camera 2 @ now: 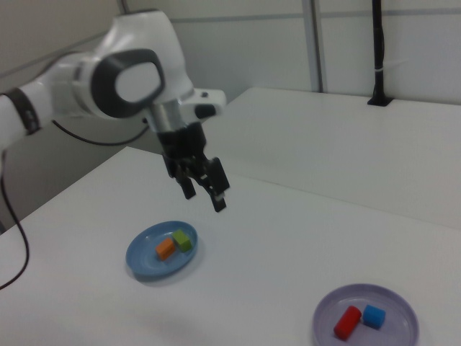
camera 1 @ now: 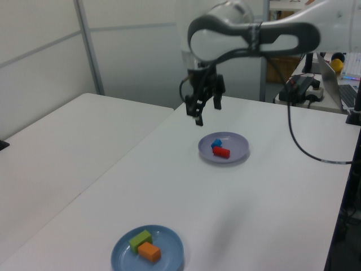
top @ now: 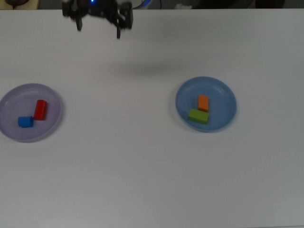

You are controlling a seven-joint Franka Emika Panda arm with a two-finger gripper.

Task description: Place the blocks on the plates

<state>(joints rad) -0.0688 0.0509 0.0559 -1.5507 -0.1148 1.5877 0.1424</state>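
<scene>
While the gripper (camera 2: 204, 189) hangs high above the white table (top: 142, 166), fingers spread and holding nothing, wide bare tabletop separates the two plates. On the lilac plate (top: 9, 102), near the top view's left edge, the red cylinder (top: 40, 109) lies beside the blue cube (top: 25, 121). On the blue plate (top: 223, 95), the orange block (top: 203, 102) touches the lime-green block (top: 198, 116). Grey partition walls stand behind.

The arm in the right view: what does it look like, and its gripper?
A glossy white arm with dark grey joint sections and rounded housings. A thin black cable trails from it. The two-finger gripper is black; a small blue light shows on it in the top view.
</scene>
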